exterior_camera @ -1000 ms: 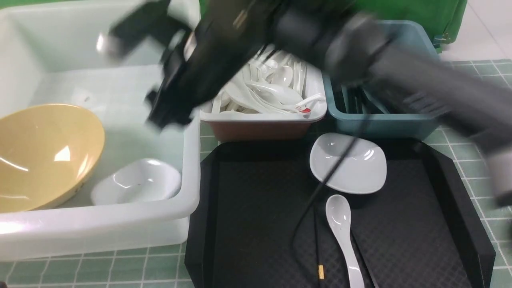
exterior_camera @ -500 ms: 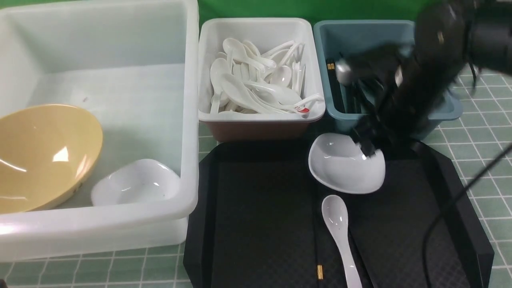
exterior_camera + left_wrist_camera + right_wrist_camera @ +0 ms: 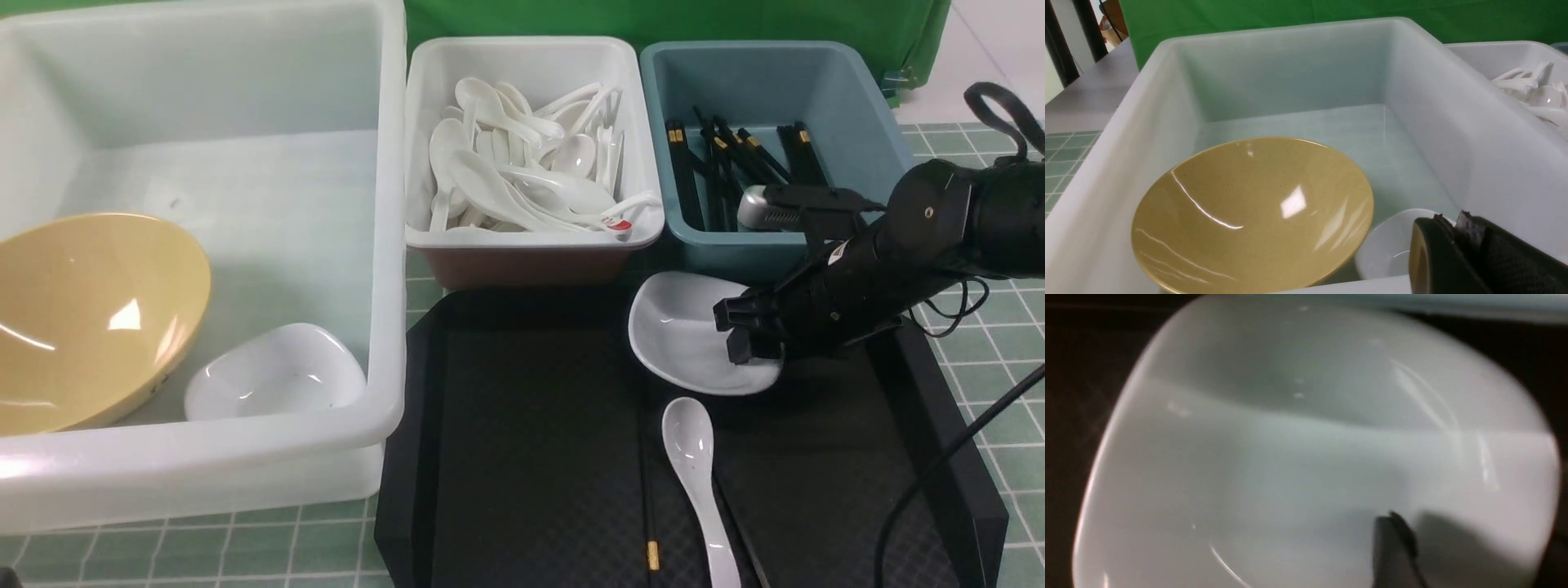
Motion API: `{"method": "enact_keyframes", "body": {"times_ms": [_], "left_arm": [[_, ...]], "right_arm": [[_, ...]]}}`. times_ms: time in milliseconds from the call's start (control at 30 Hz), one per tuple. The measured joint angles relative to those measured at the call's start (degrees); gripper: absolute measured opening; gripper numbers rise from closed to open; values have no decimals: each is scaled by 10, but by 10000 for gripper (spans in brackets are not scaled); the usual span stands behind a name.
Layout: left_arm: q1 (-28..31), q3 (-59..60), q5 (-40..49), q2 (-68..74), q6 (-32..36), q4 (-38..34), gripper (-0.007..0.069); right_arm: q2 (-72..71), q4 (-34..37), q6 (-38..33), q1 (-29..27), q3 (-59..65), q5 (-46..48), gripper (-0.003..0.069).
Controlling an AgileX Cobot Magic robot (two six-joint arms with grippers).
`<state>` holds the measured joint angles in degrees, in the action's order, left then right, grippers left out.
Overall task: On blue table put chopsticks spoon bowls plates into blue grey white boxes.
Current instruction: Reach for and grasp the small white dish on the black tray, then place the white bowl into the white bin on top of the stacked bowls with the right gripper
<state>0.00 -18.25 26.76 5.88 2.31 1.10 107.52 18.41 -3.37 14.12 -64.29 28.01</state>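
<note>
1. Reaching over the white dish [image 3: 671, 331] on the black tray [image 3: 531, 457] with right fingers [image 3: 735, 329], the nearer pair; whether gripping, cannot tell.
2. Dish mostly leftward from them.
3. Left fingers [image 3: 1454, 230] closed.

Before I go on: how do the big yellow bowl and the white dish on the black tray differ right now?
The yellow bowl is much larger than the white dish. The yellow bowl is round, the white dish rounded-square. The yellow bowl sits tilted in the big white box, while the white dish is on the black tray, with the right gripper at it. Both are glossy and hollow side up.
</note>
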Motion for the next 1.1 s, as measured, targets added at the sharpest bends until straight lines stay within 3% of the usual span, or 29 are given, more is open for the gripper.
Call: {"method": "enact_keyframes", "body": {"times_ms": [233, 500, 633, 700, 733, 833, 900, 1100], "left_arm": [[0, 2, -1, 0, 0, 4, 24], [0, 2, -3, 0, -1, 4, 24], [0, 2, -4, 0, -1, 4, 24], [0, 2, -5, 0, -1, 4, 24], [0, 2, -5, 0, -1, 4, 24], [0, 2, -6, 0, -1, 4, 24], [0, 2, -6, 0, -1, 4, 24], [0, 2, -7, 0, -1, 4, 24]], "right_arm": [[-74, 18, -47, -2, 1, 36, 81], [-201, -1, -96, 17, 6, 115, 71], [-258, 27, -101, 78, -27, 85, 71], [-256, 50, -122, 146, -85, 32, 71], [-256, 50, -122, 153, -90, 32, 71], [-194, 66, -167, 260, -192, -23, 71], [-142, 69, -202, 296, -243, -31, 71], [42, 71, -319, 330, -379, -27, 71]]}}
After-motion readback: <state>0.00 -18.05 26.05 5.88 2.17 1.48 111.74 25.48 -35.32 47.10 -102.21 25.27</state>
